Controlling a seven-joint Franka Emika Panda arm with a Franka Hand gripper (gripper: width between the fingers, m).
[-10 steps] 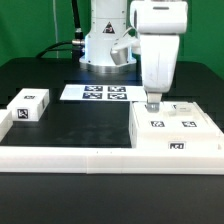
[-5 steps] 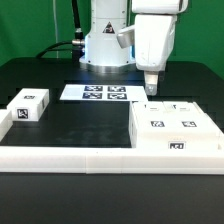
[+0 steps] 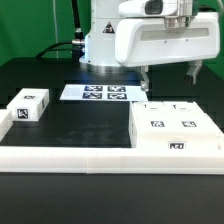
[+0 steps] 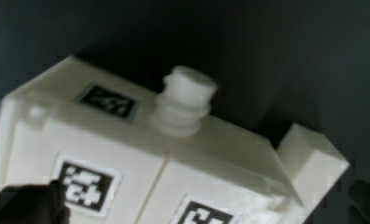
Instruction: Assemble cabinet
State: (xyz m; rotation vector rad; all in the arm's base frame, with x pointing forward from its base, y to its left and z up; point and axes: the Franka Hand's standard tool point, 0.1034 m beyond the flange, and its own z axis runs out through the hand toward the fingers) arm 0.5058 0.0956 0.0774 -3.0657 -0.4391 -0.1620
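The cabinet is a large white box with flat door panels and black-and-white tags, lying at the exterior view's right against the border rail. My gripper hangs just above its far edge, open and empty, with the fingers spread wide and the hand turned broadside. In the wrist view the cabinet fills the lower left of the frame, with a short white peg standing on its edge and a raised tab beside it. Two dark fingertips show at the lower corners of that view.
A small white tagged block sits at the exterior view's left. The marker board lies in front of the robot base. The long white L-shaped rail runs along the near side.
The gripper has risen off the cabinet's far edge and turned about its axis, so the hand now faces broadside with its fingers spread apart.
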